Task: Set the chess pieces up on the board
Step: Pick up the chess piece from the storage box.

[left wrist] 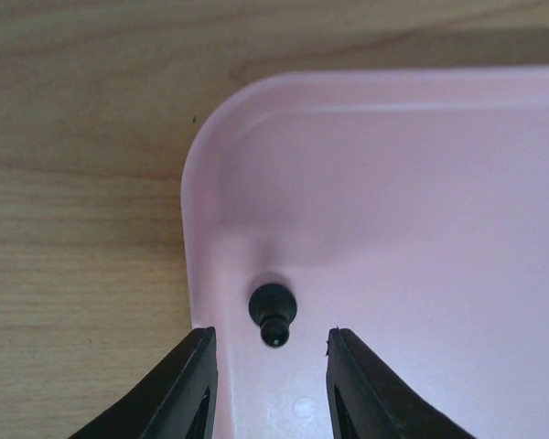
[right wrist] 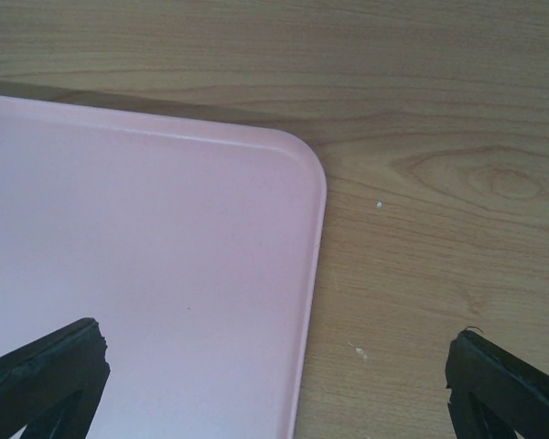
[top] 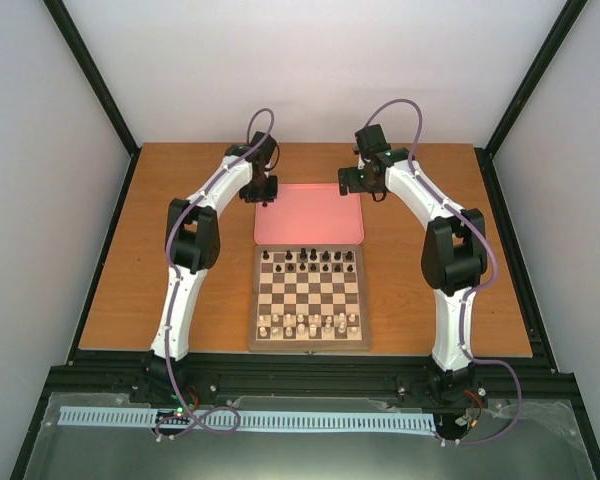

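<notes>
One black pawn [left wrist: 273,314] stands in a corner of the pink tray [left wrist: 393,183]. My left gripper [left wrist: 270,366] hangs right over it, fingers partly apart. The pawn sits just ahead of the tips, with a gap on either side. From above, the left gripper [top: 265,195] is at the tray's far-left corner and the pawn is still visible. The other black chess pieces [top: 310,260] stand in the far rows of the board [top: 308,342]. My right gripper [right wrist: 274,384] is wide open over the tray's far-right corner [right wrist: 302,155], holding nothing.
Cream pieces [top: 310,323] line the board's near rows. The pink tray [top: 310,215] lies just beyond the board on the brown wooden table [top: 180,290]. A black frame and white walls enclose the table.
</notes>
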`<control>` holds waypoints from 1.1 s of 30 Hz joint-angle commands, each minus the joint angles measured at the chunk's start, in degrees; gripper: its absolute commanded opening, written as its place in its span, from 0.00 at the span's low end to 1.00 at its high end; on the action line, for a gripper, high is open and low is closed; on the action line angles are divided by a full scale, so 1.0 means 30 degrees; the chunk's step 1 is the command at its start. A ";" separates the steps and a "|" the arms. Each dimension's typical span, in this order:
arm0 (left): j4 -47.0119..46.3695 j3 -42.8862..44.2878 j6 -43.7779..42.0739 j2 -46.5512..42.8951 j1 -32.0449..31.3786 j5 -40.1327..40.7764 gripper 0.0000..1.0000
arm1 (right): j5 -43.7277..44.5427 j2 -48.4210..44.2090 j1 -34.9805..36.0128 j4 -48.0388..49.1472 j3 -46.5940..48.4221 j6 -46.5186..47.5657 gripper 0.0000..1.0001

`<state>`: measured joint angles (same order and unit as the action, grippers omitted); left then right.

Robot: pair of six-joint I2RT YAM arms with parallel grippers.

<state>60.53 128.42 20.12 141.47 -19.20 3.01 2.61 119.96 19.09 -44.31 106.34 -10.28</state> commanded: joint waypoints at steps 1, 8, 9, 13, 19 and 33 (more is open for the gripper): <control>0.0193 0.1695 -0.0277 0.0869 -0.0054 -0.0178 0.34 | 0.0215 0.0408 -0.0169 -0.0221 0.0526 0.0132 1.00; 0.0515 0.2603 -0.0150 0.1619 -0.0069 -0.0395 0.30 | 0.0335 0.0640 -0.0203 -0.0393 0.0844 0.0269 1.00; 0.0555 0.2563 -0.0185 0.1615 -0.0074 -0.0347 0.30 | 0.0371 0.0647 -0.0185 -0.0403 0.0850 0.0246 1.00; 0.0543 0.2144 -0.0231 0.1535 -0.0073 -0.0140 0.29 | 0.0307 0.0720 -0.0183 -0.0404 0.0889 0.0155 1.00; 0.0477 0.2233 -0.0189 0.1864 -0.0074 -0.0164 0.25 | 0.0324 0.0735 -0.0183 -0.0433 0.0896 0.0181 1.00; 0.0775 0.2232 -0.0285 0.1421 -0.0052 0.0253 0.01 | 0.0126 0.0853 -0.0197 -0.0404 0.0806 0.0088 1.00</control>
<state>61.43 133.78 19.53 146.12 -19.25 2.90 2.79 121.16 18.98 -45.25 107.31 -10.09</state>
